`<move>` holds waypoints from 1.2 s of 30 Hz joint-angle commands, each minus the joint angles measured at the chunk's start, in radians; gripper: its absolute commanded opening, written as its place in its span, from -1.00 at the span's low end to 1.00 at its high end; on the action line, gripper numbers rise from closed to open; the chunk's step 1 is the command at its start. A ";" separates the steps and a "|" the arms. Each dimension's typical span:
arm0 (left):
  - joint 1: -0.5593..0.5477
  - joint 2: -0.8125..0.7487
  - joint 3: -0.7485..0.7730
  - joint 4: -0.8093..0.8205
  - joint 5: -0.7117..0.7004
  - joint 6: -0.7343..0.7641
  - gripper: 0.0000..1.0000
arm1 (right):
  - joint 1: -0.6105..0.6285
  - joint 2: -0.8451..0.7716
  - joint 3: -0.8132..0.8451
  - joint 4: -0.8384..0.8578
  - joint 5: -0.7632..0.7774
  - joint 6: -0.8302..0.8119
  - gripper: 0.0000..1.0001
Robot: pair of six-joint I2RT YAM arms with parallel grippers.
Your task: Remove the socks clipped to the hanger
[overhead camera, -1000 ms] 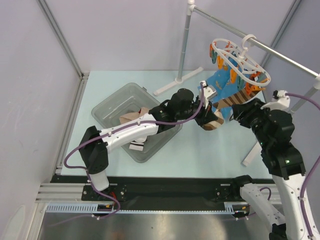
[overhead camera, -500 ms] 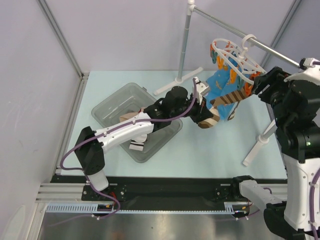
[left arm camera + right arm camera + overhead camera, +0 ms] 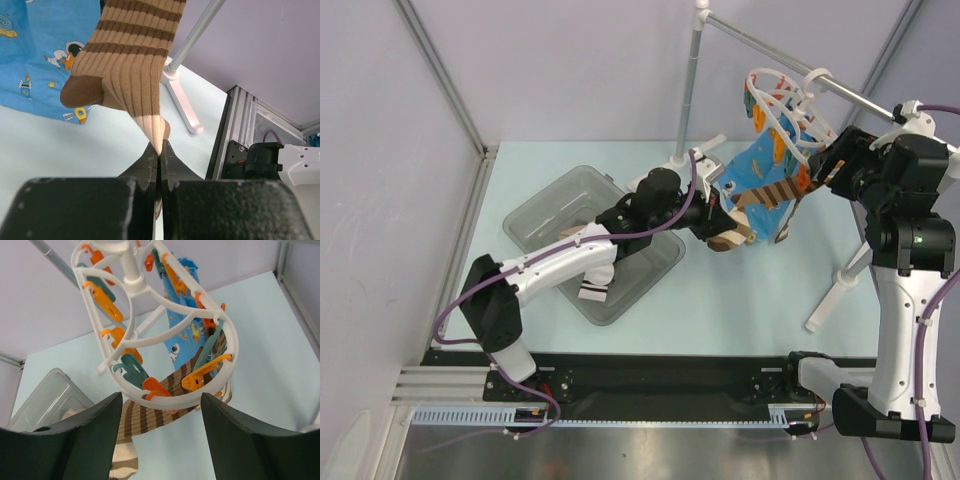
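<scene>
The white hanger [image 3: 788, 108] hangs from the silver rail, its ring [image 3: 226, 335] carrying orange and green clips. A brown-and-tan striped sock [image 3: 767, 194] and a blue printed cloth [image 3: 758, 168] are clipped to it. My left gripper [image 3: 717, 228] is shut on the striped sock's pale toe end [image 3: 156, 131], stretching the sock [image 3: 131, 60] leftward, away from the hanger. The blue cloth [image 3: 35, 60] hangs behind it. My right gripper [image 3: 160, 396] stands open right at the ring's near rim, one finger [image 3: 75, 440] on each side, with the striped sock [image 3: 150, 416] below.
A clear plastic bin [image 3: 535, 205] sits on the table to the left, with socks inside, one with a black-striped cuff [image 3: 588, 290]. The rail's upright and white foot [image 3: 672, 165] stand behind the left arm. The stand's other foot [image 3: 828, 300] is at the right.
My right arm has risen and swung up to the hanger's rim, its jaws widening. My left gripper has drawn the striped sock further left, and the hanger has tilted.
</scene>
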 commanded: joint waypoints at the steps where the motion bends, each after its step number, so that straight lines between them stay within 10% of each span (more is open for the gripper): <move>1: 0.002 -0.052 -0.003 0.037 0.024 -0.015 -1.00 | -0.009 -0.033 -0.048 0.076 -0.113 0.017 0.38; 36: 0.110 -0.116 -0.063 0.080 0.019 -0.107 -0.97 | 0.278 0.171 -0.044 0.372 0.014 0.080 0.18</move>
